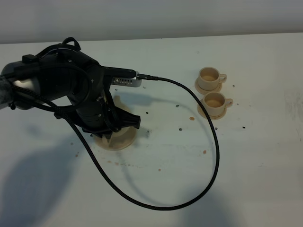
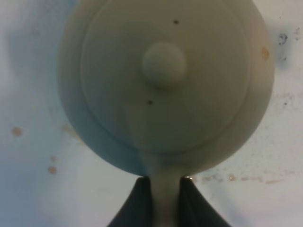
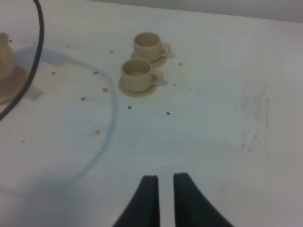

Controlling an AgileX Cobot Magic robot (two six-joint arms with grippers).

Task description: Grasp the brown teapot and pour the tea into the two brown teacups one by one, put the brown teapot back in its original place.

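Grip, left: the left gripper (image 2: 164, 182) is clenched on the loop handle (image 2: 164, 208) of the squat round beige-tan ceramic teapot (image 2: 118, 118), with one black finger on each side of the handle.
Teapot, attitude: the left wrist view shows it from straight above, with the knobbed lid (image 2: 163, 64) seated. In the high view the left arm (image 1: 71, 90) covers nearly all of it.
Teapot, location: over the wide flat beige-tan saucer (image 1: 122, 141), on the left half of the white surface (image 1: 255, 170). Cannot tell whether it rests on the saucer or hangs just clear.
Grip, right: the right gripper (image 3: 164, 178) is closed with nothing between its fingers. It is above the surface, well apart from the teapot.
Cups: two small beige-tan ceramic teacups, the far teacup (image 1: 209, 75) and the near teacup (image 1: 214, 100). Each stands upright on its own small round saucer. They are just beside each other, to the right of the teapot and well apart from it.
Cable: a black cable (image 1: 215, 142) loops from the left arm across the surface, between teapot and cups.
Marks: small brown spots and dark specks on the surface.
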